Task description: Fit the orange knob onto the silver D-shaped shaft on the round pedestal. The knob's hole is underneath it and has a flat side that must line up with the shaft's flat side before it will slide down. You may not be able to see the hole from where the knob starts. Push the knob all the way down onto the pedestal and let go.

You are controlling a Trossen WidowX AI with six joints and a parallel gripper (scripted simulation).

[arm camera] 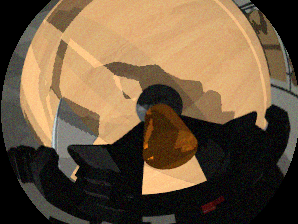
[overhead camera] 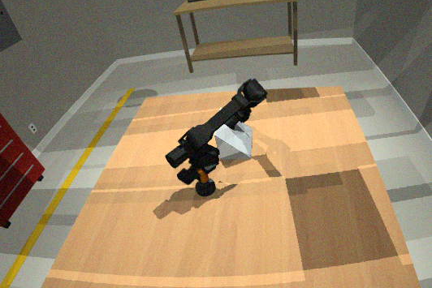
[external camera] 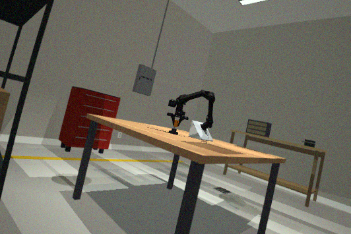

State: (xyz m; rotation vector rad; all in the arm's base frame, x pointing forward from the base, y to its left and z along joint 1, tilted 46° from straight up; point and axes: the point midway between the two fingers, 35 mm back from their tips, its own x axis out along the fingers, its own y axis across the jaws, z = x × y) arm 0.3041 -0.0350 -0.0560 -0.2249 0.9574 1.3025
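closest to the wrist camera, the hand [arm camera: 162,163] is clamped on the orange knob [arm camera: 168,137], fingers dark on either side of it. just past the knob's lower end sits the round pedestal [arm camera: 160,99], dark against the wooden counter [arm camera: 166,23]; the silver shaft itself is hidden behind the knob. from above, the knob [overhead camera: 202,175] hangs right over the pedestal [overhead camera: 205,187], and from the side it looks just above it, not seated. i'd say this is the fitting step: whether the flats line up i cannot tell, so the next move likely needs a small twist, then a straight push down before releasing. farther back stands the white angled block [overhead camera: 235,142].
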